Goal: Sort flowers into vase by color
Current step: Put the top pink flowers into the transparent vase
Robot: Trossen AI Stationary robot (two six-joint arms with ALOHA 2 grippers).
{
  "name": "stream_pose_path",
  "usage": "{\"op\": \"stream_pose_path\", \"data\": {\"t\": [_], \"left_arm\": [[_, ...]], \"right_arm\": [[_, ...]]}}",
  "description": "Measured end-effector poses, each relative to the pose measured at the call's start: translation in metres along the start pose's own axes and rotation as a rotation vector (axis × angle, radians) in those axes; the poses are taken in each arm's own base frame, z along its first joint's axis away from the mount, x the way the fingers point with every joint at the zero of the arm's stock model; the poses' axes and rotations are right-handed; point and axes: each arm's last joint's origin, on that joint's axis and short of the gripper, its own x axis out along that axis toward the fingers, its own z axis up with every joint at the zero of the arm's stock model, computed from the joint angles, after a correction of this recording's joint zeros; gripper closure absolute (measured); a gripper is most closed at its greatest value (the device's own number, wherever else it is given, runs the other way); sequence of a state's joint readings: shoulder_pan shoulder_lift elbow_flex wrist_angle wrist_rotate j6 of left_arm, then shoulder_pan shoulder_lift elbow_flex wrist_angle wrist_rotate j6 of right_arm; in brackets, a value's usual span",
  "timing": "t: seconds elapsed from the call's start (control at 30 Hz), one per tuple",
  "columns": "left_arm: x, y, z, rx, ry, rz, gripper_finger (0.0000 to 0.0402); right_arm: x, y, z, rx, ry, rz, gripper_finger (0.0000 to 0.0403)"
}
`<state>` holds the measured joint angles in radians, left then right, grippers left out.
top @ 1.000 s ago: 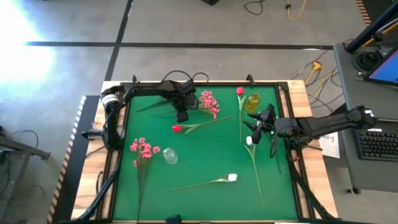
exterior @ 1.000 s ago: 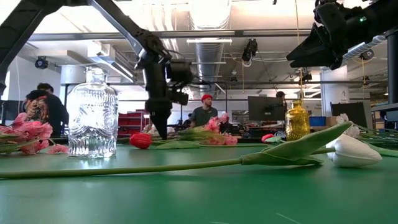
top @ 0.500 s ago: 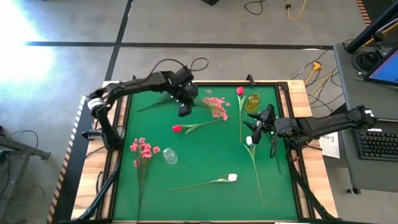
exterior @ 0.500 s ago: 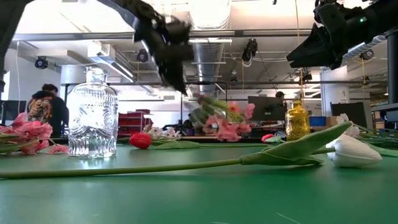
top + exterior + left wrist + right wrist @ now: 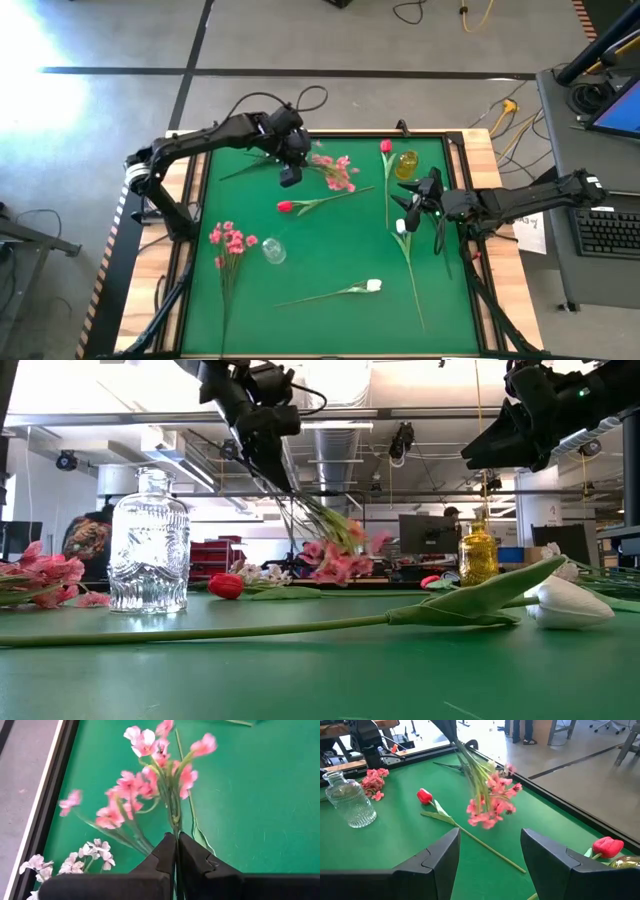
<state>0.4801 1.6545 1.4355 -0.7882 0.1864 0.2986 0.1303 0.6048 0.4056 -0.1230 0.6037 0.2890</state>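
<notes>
High view: left gripper (image 5: 290, 176) is hanging over the green felt table (image 5: 330, 250), gripping a pink fabric blossom spray (image 5: 335, 170).
Low view: its blossoms are dangling above the cloth.
Left wrist view: fingers (image 5: 165, 855) are pinching thin green stems.
Right wrist view: right gripper (image 5: 490, 851) is standing half open, empty.

2 pink sprays (image 5: 336, 172); 4 tulips (image 5: 285, 207); 2 vases (image 5: 273, 250)
</notes>
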Motion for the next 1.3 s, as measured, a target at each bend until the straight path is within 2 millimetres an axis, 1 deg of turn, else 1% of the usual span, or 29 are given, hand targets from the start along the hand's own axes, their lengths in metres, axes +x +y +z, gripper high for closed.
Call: {"op": "stream_pose_path", "data": {"t": [0.07,0.2,0.37,0.5,0.6,0.7,0.8,0.93,1.03,1.1,1.2,1.3], "left_arm": [[0.008,0.002,-0.004,-0.002,0.048,0.024,0.0401],[0.033,0.005,-0.019,-0.015,0.182,0.066,0.0401],[0.065,0.005,-0.041,-0.033,0.306,0.037,0.0401],[0.080,0.005,-0.053,-0.088,0.361,0.040,0.0399],[0.085,0.005,-0.059,-0.094,0.392,0.038,0.0384],[0.086,0.005,-0.059,-0.091,0.390,0.039,0.0355],[0.086,0.005,-0.059,-0.092,0.391,0.039,0.0312],[0.087,0.005,-0.058,-0.098,0.381,0.043,0.0237],[0.090,0.007,-0.054,-0.098,0.314,0.073,0.0178],[0.092,0.008,-0.052,-0.095,0.286,0.082,0.0148],[0.092,0.008,-0.053,-0.094,0.297,0.122,0.0126],[0.092,0.008,-0.054,-0.102,0.310,0.128,0.0126]], "right_arm": [[0.000,0.000,-0.001,-0.002,0.002,0.000,0.0202],[0.000,0.000,-0.002,-0.004,0.005,-0.001,0.0202],[0.001,0.000,-0.002,-0.003,0.005,-0.002,0.0202],[0.001,0.000,-0.002,-0.002,0.006,-0.002,0.0202],[0.001,0.000,-0.002,-0.002,0.006,-0.002,0.0202],[0.001,0.000,-0.003,-0.003,0.006,-0.002,0.0202],[0.001,0.000,-0.003,-0.004,0.007,-0.002,0.0202],[0.001,0.000,-0.003,-0.005,0.008,-0.002,0.0202],[0.001,-0.001,-0.004,-0.006,0.009,-0.002,0.0202],[0.001,-0.001,-0.005,-0.008,0.011,-0.003,0.0202],[0.001,-0.001,-0.006,-0.010,0.015,-0.003,0.0202],[0.001,-0.001,-0.006,-0.010,0.015,-0.003,0.0202]]}}
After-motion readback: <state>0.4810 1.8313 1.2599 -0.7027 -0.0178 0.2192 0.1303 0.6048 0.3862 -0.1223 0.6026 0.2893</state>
